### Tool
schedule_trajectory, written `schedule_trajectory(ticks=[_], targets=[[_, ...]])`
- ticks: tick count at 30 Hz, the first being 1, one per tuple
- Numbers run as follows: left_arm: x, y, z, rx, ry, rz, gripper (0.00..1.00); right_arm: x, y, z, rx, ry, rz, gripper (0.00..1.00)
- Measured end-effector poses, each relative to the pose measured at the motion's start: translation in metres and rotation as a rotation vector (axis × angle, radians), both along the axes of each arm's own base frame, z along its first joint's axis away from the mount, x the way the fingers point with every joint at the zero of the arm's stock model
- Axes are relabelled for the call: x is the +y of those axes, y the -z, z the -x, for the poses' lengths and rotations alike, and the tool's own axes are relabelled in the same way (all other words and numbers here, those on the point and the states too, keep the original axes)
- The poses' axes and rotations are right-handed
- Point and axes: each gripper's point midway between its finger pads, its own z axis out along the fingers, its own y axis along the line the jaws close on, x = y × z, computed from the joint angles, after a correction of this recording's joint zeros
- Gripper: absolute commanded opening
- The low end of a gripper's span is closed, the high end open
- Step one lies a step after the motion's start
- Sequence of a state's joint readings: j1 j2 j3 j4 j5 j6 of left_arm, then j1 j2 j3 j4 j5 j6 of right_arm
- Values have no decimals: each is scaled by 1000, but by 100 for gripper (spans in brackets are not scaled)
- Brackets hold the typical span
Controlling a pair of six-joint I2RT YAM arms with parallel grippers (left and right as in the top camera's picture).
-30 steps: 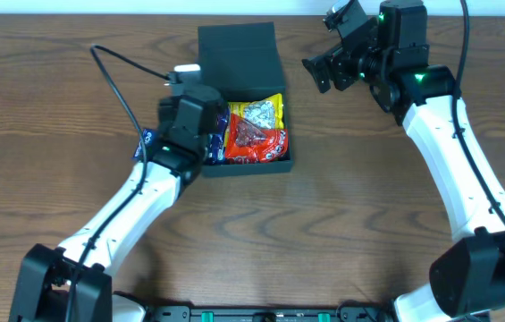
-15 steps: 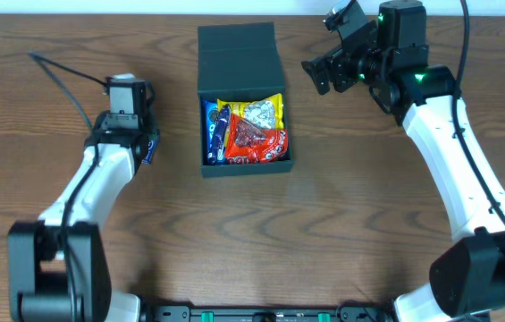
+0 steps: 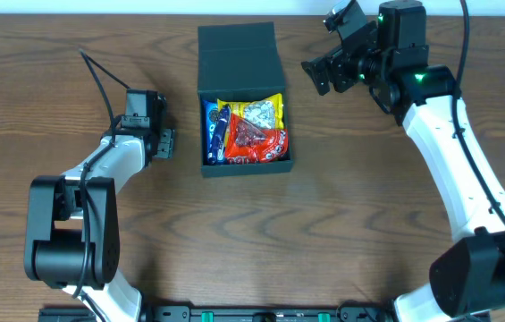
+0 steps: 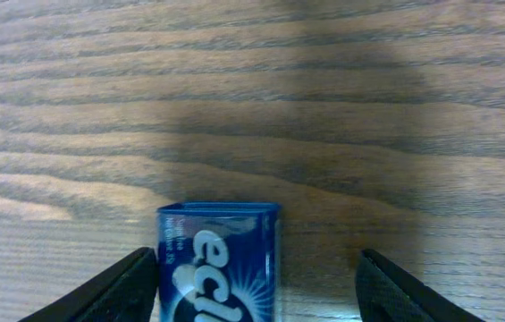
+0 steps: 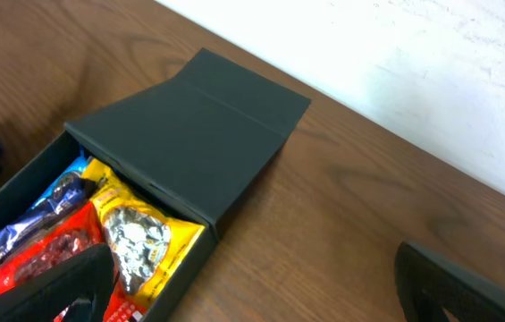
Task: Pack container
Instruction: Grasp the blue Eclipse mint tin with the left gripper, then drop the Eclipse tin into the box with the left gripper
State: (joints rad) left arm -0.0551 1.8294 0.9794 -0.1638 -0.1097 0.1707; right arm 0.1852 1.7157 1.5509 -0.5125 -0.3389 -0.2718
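Note:
The container (image 3: 245, 166) is a dark square box standing open at table centre, its lid (image 3: 238, 52) flipped back. It holds yellow (image 3: 265, 109), red (image 3: 256, 141) and blue (image 3: 216, 132) snack packets, and it also shows in the right wrist view (image 5: 180, 121). My left gripper (image 3: 164, 143) is low over the table just left of the box. In the left wrist view it is open (image 4: 256, 261) around a blue gum pack (image 4: 221, 268) that lies on the wood against the left finger. My right gripper (image 3: 324, 70) is open and empty (image 5: 252, 295), raised behind and to the right of the box.
Bare wooden table (image 3: 324, 233) lies all around the box. A white wall edge (image 5: 431, 63) runs along the table's far side. The left arm's black cable (image 3: 100, 85) loops above the table at the left.
My left arm has swung away from the box's left edge, out to the left, and come back down with its open fingers around the blue gum pack. The right arm has not moved.

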Motion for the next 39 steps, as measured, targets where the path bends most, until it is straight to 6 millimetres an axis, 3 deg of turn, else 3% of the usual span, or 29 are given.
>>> schedule_trajectory(ticks=[7, 13, 16, 23, 27, 30, 33, 39], targets=[[-3, 4, -2, 1, 19, 8, 55, 0, 0, 0, 1, -1, -1, 99], [-4, 4, -6, -11, 27, 10, 26, 0, 0, 0, 1, -1, -1, 99], [-4, 3, -8, -20, 27, 10, 7, 0, 0, 0, 1, -1, -1, 99], [-5, -3, -17, -69, -84, 74, 5, 0, 0, 0, 0, -1, -1, 99], [-13, -30, -40, -149, -108, 118, 6, 0, 0, 0, 0, -1, -1, 99], [-34, -69, -61, -245, -72, 161, 6, -1, 0, 0, -1, 5, 4, 99], [-73, -110, -75, -336, 25, 210, 6, -3, 1, -1, -3, 15, 11, 99], [-154, -131, -71, -381, 241, 313, 6, -9, 2, -4, -7, 46, 36, 99]])
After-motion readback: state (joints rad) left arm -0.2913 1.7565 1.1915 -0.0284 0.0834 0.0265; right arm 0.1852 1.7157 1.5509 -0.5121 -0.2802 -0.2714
